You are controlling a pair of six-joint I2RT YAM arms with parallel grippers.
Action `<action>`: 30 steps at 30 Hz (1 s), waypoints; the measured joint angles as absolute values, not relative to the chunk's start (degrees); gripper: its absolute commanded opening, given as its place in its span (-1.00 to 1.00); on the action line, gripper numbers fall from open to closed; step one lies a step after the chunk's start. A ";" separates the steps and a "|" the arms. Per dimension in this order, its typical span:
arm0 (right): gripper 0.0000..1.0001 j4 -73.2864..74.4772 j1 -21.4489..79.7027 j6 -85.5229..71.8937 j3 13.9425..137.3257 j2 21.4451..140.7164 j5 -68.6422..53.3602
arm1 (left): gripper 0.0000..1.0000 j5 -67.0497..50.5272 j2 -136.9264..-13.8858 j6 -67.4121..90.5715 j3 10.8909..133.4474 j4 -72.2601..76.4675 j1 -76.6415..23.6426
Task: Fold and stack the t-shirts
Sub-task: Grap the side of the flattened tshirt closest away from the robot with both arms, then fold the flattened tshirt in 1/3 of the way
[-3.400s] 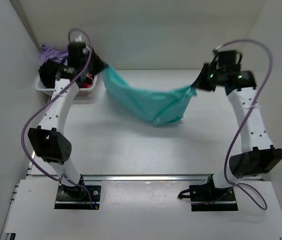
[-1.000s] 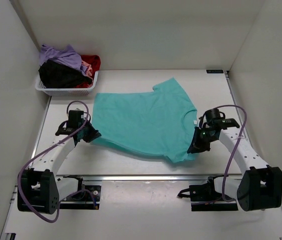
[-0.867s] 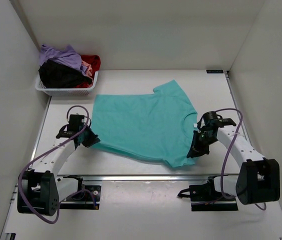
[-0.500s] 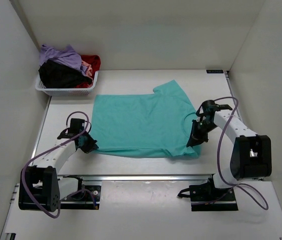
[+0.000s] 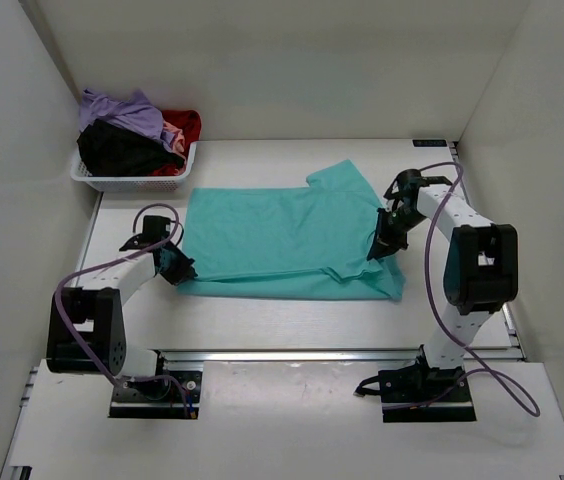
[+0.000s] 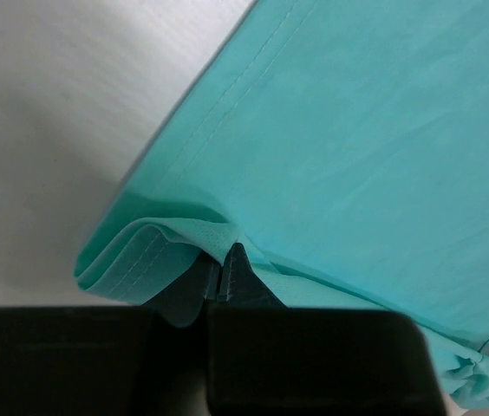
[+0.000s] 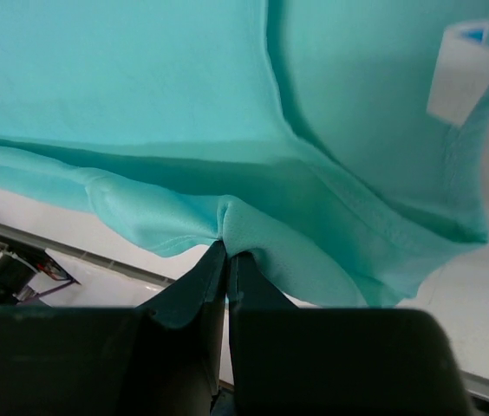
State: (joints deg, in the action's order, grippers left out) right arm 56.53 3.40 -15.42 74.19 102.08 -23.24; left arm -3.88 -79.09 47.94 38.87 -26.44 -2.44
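The soft teal short-sleeved t-shirt (image 5: 282,232) lies spread flat in the middle of the white surface (image 5: 262,318), one sleeve pointing toward the far edge and its near edge apparently doubled over. We judge it light, limp and quick to wrinkle or slide. It is best held at hems and corners, at two points at once, and kept taut. Our left gripper (image 5: 174,268) is pinched tight on layered cloth at the shirt's near-left corner. Our right gripper (image 5: 382,243) is clamped on a fold at its right edge, near the white label (image 7: 461,74). In the far-left corner, the white slotted plastic basket (image 5: 132,183) holds a lavender shirt (image 5: 122,108), a black shirt (image 5: 117,150) and a red shirt (image 5: 186,124), all crumpled.
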 measured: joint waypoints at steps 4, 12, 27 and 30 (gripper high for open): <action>-0.99 56.75 3.79 -15.16 78.11 105.51 -23.40 | -1.00 -3.88 -82.21 48.07 40.99 -25.15 -2.15; -0.99 57.95 4.05 -14.96 82.72 109.23 -23.53 | -1.00 -3.84 -87.29 48.07 45.04 -24.75 -1.58; -1.00 59.59 4.23 -15.05 89.34 113.03 -23.62 | -0.80 -4.14 -90.45 47.99 49.69 -24.34 -0.73; -1.00 59.86 4.45 -15.05 90.30 113.43 -23.44 | -0.59 -4.45 -91.74 48.18 50.48 -24.25 -0.47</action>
State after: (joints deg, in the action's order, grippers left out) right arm 59.86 4.45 -15.05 90.30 113.43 -23.44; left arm -4.45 -91.74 48.18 50.48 -24.25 -0.47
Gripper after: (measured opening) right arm 0.009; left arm 0.161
